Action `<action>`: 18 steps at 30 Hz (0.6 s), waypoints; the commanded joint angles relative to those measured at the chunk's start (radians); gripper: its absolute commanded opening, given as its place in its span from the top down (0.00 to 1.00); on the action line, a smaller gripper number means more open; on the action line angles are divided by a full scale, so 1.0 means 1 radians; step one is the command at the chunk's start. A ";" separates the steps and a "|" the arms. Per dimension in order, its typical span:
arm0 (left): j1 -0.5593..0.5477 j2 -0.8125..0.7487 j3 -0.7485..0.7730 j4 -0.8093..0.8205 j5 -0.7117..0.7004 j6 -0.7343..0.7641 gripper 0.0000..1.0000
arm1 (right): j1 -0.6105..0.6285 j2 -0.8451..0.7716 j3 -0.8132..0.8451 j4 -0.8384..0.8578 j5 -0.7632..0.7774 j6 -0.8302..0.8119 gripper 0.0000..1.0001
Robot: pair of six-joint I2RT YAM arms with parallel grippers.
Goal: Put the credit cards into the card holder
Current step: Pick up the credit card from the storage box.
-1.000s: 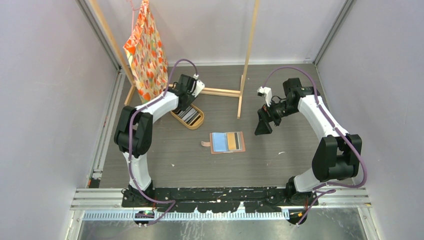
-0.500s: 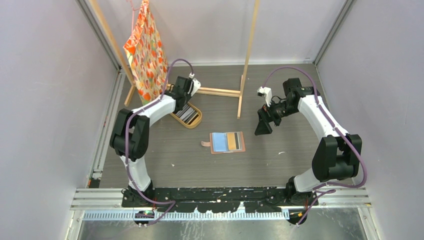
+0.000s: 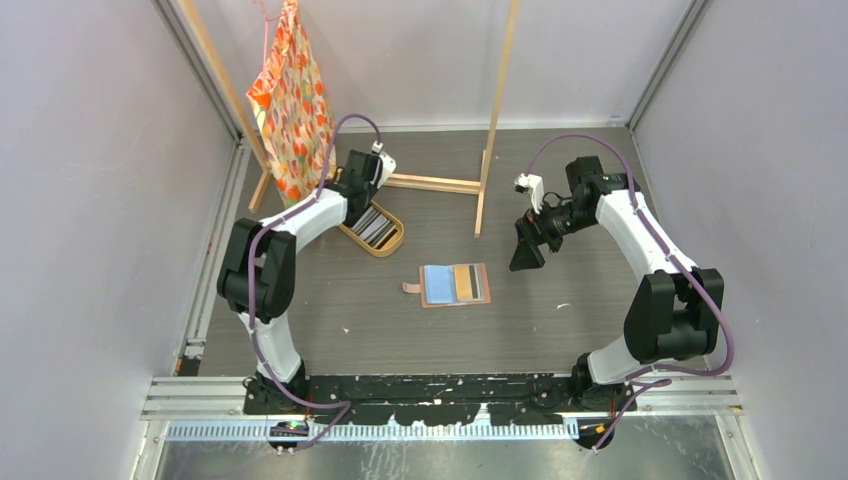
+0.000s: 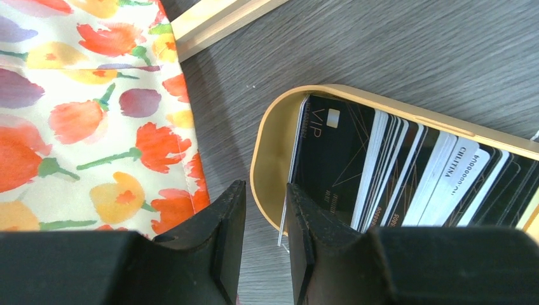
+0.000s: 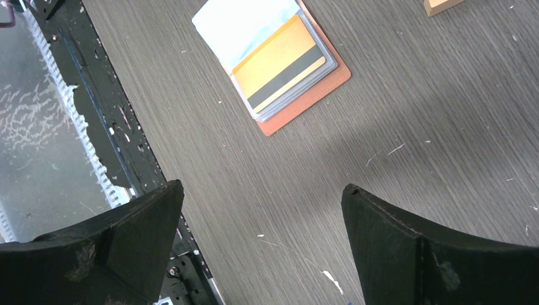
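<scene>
Left jaws, narrowly parted, straddle one edge of the credit cards [image 4: 330, 159].

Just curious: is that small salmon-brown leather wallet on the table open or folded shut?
Open. The salmon-brown leather wallet lies spread flat, inside facing up, a yellow dark-striped card showing.

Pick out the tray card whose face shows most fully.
The black VIP card, at the end nearest the left gripper; the cards behind it show only narrow strips.

Oval tan tray [image 4: 266, 147] sits on dark wood-grain desk [image 3: 330, 300]. Floral orange cloth [image 3: 292, 100] hangs by light wooden frame [image 3: 498, 110].
</scene>
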State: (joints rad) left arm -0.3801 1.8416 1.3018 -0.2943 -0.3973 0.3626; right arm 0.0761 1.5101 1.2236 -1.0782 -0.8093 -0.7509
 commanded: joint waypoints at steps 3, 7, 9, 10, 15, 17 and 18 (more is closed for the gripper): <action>0.035 -0.005 0.017 0.041 -0.011 -0.022 0.68 | -0.003 -0.004 0.030 -0.006 -0.019 -0.016 0.02; 0.045 0.003 0.022 0.045 -0.006 -0.025 0.66 | -0.003 -0.004 0.031 -0.007 -0.020 -0.016 0.02; 0.047 0.009 0.026 0.039 0.002 -0.026 0.66 | -0.003 -0.004 0.030 -0.007 -0.019 -0.016 0.02; 0.049 0.011 0.028 0.037 0.009 -0.029 0.66 | -0.002 -0.004 0.031 -0.008 -0.019 -0.016 0.02; 0.054 -0.002 0.032 0.028 0.076 -0.058 0.61 | -0.004 -0.004 0.033 -0.009 -0.019 -0.018 0.02; 0.058 -0.009 0.034 0.025 0.102 -0.070 0.60 | -0.004 -0.003 0.033 -0.009 -0.020 -0.018 0.02; 0.057 -0.012 0.034 0.021 0.106 -0.073 0.60 | -0.004 -0.003 0.032 -0.009 -0.019 -0.018 0.02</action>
State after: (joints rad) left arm -0.3321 1.8462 1.3029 -0.2825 -0.3458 0.3244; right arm 0.0761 1.5101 1.2236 -1.0790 -0.8097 -0.7544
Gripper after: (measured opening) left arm 0.396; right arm 0.985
